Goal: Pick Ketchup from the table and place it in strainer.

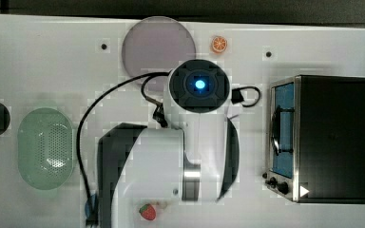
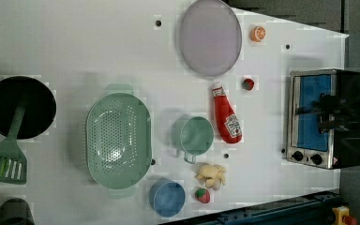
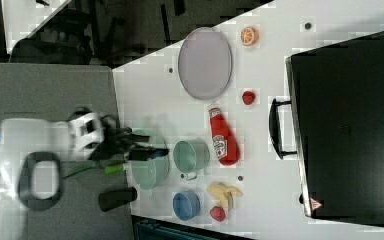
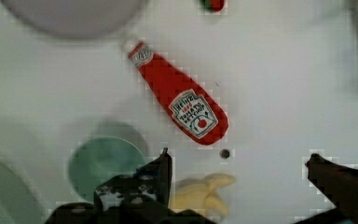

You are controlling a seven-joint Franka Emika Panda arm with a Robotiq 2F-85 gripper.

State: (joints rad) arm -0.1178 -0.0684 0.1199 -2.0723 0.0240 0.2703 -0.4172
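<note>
From the top view you see the arm's glossy white shell over the middle of the smooth white desk (image 1: 38,57), and the strainer (image 1: 45,148), a pale mint oval basket with a dotted bottom, lies at the top view's left, well apart from the boxy metal toaster oven (image 1: 330,137).

Over in the left view, the Ketchup (image 2: 226,114), a soft-looking red bottle with a white cap and printed label, lies flat between the small round green cup (image 2: 194,136) and the oven, below the flat grey-lilac plate (image 2: 210,36). The strainer (image 2: 118,139) sits beyond the cup, empty.

Your right view shows the bottle (image 3: 223,134) just beside the cup (image 3: 191,156).

At the wrist, your hand (image 4: 237,163) stands wide, its dark fingers (image 4: 161,170) holding nothing, with the Ketchup (image 4: 179,95) lying slanted on the bare desk.
</note>
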